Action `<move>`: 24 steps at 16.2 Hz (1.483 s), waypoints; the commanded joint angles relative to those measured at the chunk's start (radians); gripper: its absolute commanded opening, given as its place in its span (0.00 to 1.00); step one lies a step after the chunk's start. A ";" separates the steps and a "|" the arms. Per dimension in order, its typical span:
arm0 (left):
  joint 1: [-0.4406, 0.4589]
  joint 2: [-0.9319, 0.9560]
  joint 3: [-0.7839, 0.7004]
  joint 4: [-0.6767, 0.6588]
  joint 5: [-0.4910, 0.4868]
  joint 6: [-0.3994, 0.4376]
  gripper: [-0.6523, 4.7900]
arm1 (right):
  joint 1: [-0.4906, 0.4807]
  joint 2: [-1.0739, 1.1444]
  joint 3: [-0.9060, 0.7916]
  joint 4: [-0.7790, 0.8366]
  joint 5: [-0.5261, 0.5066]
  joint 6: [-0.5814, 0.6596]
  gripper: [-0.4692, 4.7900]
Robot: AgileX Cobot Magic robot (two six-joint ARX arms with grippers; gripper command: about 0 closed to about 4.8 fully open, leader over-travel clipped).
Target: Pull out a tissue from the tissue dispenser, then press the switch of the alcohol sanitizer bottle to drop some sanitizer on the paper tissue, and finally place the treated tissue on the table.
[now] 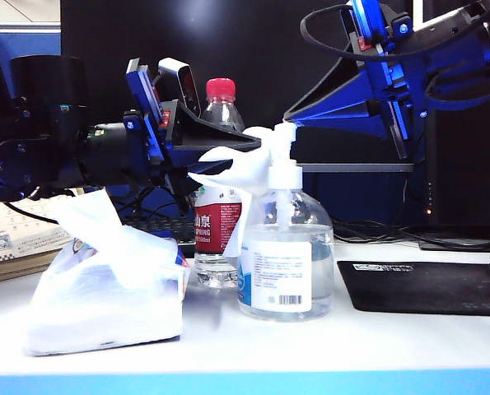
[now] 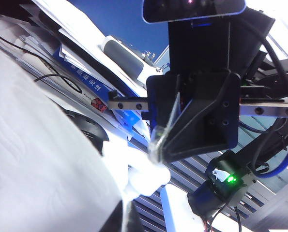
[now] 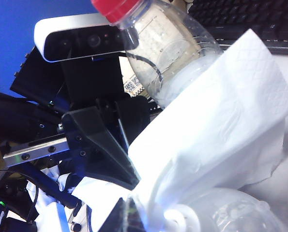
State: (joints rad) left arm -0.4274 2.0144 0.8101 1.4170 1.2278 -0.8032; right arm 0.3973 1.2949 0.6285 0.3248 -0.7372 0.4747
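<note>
Exterior view alone shows right fingers shut, empty, over the switch; left fingers pinch the tissue.

The tissue hides the switch's nozzle; the right tool tip sits in view

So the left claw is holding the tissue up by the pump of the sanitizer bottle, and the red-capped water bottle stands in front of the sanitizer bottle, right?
One thing is off. The exterior view shows the water bottle standing behind the sanitizer bottle, not in front of it. The rest holds: the left claw holds the tissue up by the pump.
</note>
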 commanded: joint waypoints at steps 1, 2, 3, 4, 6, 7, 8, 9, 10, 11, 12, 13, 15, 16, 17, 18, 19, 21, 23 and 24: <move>0.000 -0.004 0.007 0.013 0.006 0.002 0.11 | 0.002 0.004 0.000 -0.014 0.005 -0.004 0.08; 0.000 -0.004 0.007 0.013 0.006 0.002 0.11 | 0.002 0.009 0.000 -0.013 0.007 -0.004 0.08; 0.000 -0.004 0.007 0.013 0.003 0.003 0.11 | 0.002 0.035 0.000 -0.013 0.014 -0.004 0.08; 0.000 -0.004 0.007 0.013 0.004 0.003 0.11 | 0.005 0.051 0.000 -0.013 0.014 -0.004 0.08; 0.000 -0.004 0.007 0.013 0.003 0.003 0.11 | 0.005 0.070 0.000 -0.008 0.014 -0.004 0.08; 0.000 -0.004 0.007 0.013 0.004 0.003 0.11 | 0.005 0.071 0.000 -0.006 0.014 -0.004 0.08; 0.000 -0.004 0.007 0.013 0.003 0.003 0.11 | 0.005 0.070 0.000 0.002 0.008 -0.003 0.08; 0.000 -0.004 0.007 0.013 0.004 0.003 0.11 | 0.005 0.064 0.000 0.023 -0.009 0.007 0.08; 0.000 -0.004 0.007 0.013 0.004 0.003 0.11 | 0.005 0.053 0.000 0.053 -0.020 0.040 0.08; 0.000 -0.004 0.007 0.013 0.005 0.003 0.11 | 0.005 0.037 0.000 0.079 -0.026 0.056 0.08; 0.000 -0.004 0.007 0.013 0.006 0.002 0.11 | 0.005 0.018 0.000 0.086 -0.023 0.058 0.08; 0.000 -0.004 0.007 0.013 0.006 0.003 0.11 | 0.005 0.004 0.000 0.092 -0.024 0.069 0.08; 0.000 -0.004 0.007 0.013 0.007 0.003 0.11 | 0.004 -0.005 0.000 0.099 -0.023 0.076 0.08; 0.000 -0.004 0.007 0.013 0.007 0.003 0.11 | 0.005 -0.003 0.000 0.098 -0.023 0.076 0.08; 0.000 -0.004 0.007 0.013 0.007 0.003 0.11 | 0.005 -0.003 0.000 0.099 -0.023 0.076 0.08; 0.000 -0.004 0.007 0.013 0.007 0.003 0.11 | 0.005 -0.003 0.000 0.099 -0.022 0.076 0.08; 0.000 -0.004 0.007 0.013 0.007 0.002 0.11 | 0.005 -0.003 0.000 0.099 -0.020 0.076 0.08; 0.000 -0.004 0.007 0.013 0.006 0.002 0.11 | 0.005 -0.003 0.000 0.100 -0.020 0.076 0.08; 0.000 -0.005 0.007 0.013 0.003 0.002 0.11 | 0.005 -0.003 0.000 0.100 -0.014 0.076 0.08; 0.000 -0.004 0.007 0.013 0.003 0.002 0.11 | 0.005 -0.003 0.000 0.100 -0.007 0.076 0.08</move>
State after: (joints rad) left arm -0.4274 2.0144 0.8131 1.4170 1.2274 -0.8032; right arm 0.4000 1.2953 0.6262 0.4103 -0.7521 0.5499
